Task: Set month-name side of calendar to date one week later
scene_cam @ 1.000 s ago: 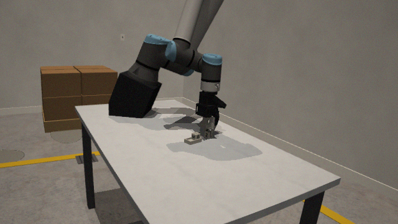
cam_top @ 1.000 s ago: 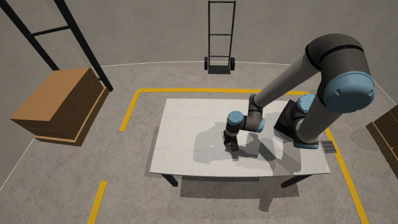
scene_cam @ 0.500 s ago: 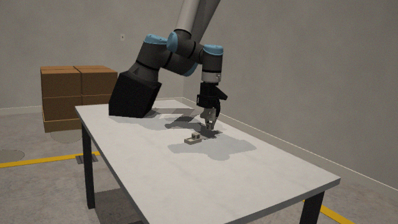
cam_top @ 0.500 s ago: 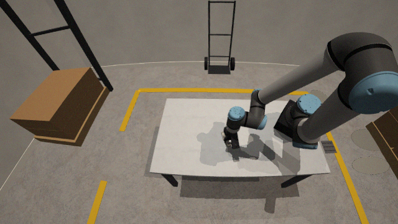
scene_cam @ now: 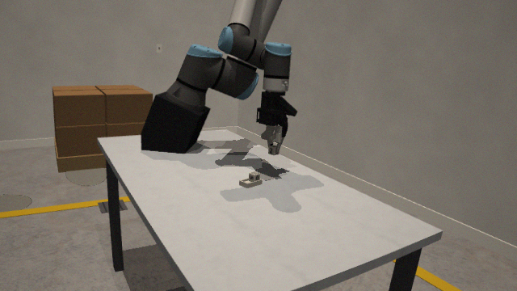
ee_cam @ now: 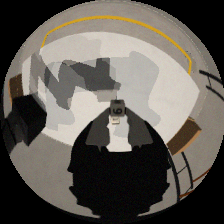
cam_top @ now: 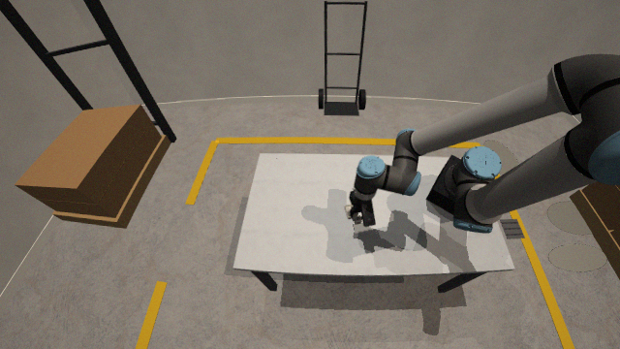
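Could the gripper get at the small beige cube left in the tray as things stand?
Probably not yet. The black two-jaw gripper is shut on the other small beige cube, lifted above the white table. Nothing blocks the way to the cube in the beige tray, but the fingers are occupied.

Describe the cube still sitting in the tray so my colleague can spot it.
On the white table, beneath the raised gripper, lies a small tan tray. The cube sits at its far end; the other cube hangs in the gripper.
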